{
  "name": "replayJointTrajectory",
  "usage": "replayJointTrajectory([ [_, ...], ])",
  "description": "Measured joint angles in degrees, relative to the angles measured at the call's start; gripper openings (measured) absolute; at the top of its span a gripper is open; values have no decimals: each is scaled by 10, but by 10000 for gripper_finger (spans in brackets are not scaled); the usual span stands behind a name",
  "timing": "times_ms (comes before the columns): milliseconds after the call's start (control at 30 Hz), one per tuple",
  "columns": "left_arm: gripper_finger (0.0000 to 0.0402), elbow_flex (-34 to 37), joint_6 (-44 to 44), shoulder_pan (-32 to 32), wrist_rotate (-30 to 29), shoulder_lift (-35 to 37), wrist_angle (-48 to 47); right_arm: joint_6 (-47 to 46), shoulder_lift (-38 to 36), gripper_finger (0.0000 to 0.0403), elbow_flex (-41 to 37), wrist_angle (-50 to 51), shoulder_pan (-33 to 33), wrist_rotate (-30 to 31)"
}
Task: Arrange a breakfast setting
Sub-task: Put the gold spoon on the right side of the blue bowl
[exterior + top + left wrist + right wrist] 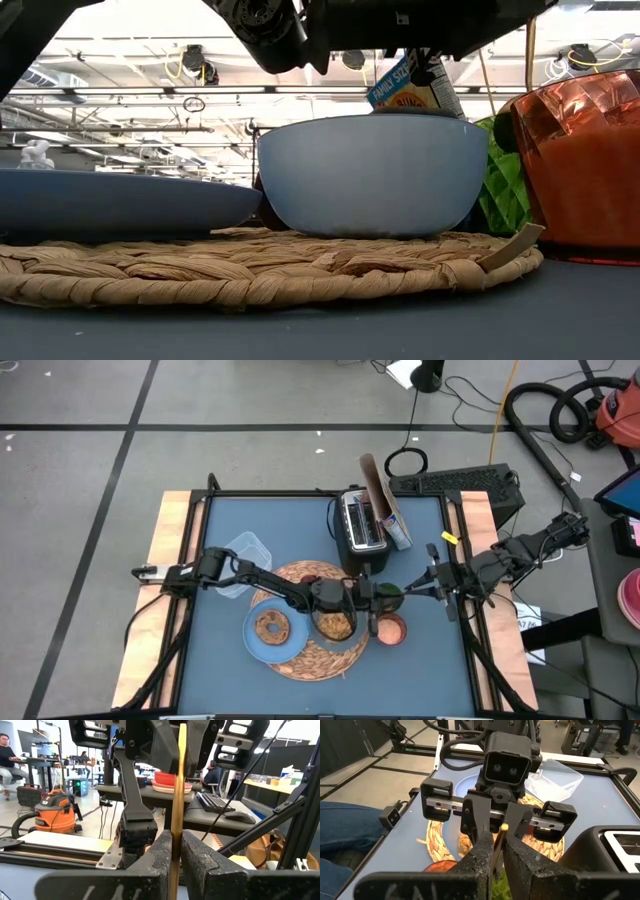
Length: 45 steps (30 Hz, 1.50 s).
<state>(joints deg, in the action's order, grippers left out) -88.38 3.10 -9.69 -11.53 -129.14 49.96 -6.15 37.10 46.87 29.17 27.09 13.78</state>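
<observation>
both grippers meet above the green item beside the woven mat (312, 660). left gripper (362, 596) and right gripper (417, 591) each pinch a thin yellow stick (499, 844). bagel (270, 627) lies on blue plate (256, 645); orange cup (391, 629) beside the mat

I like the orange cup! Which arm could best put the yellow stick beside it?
Probably left: right gripper and left gripper both pinch the stick, but left sits nearer the cup; right is farther off.

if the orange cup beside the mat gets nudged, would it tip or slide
The orange-pink cup looks squat and wide, so it would probably slide rather than tip. It stands on the smooth blue table just off the woven mat, whose raised edge might catch it. Faceted walls suggest rigid plastic or glass.
</observation>
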Motion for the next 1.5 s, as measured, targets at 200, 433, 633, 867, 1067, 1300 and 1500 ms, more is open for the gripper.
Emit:
replayJointTrajectory([
  [200, 28, 0, 2, 7, 0, 0, 10, -1, 0, 34, 0, 11, 0, 30],
  [433, 28, 0, -14, 18, 4, 0, -13, -2, 1, 34, 0, 17, 0, 45],
  [633, 28, 0, -58, 21, 4, 1, -14, -2, 0, 34, 0, 17, 0, 46],
  [867, 28, 0, -70, 21, -2, 1, 7, -7, 0, 34, 0, 22, 0, 59],
  [1067, 28, 0, -45, 21, 0, 4, 5, -7, 0, 34, 1, 24, 0, 59],
  [1300, 28, 0, -45, 21, 0, 6, 12, -7, 0, 34, 1, 29, 0, 58],
  [1500, 28, 0, -46, 21, -4, 32, 6, -7, 1, 34, 0, 27, 0, 48],
])
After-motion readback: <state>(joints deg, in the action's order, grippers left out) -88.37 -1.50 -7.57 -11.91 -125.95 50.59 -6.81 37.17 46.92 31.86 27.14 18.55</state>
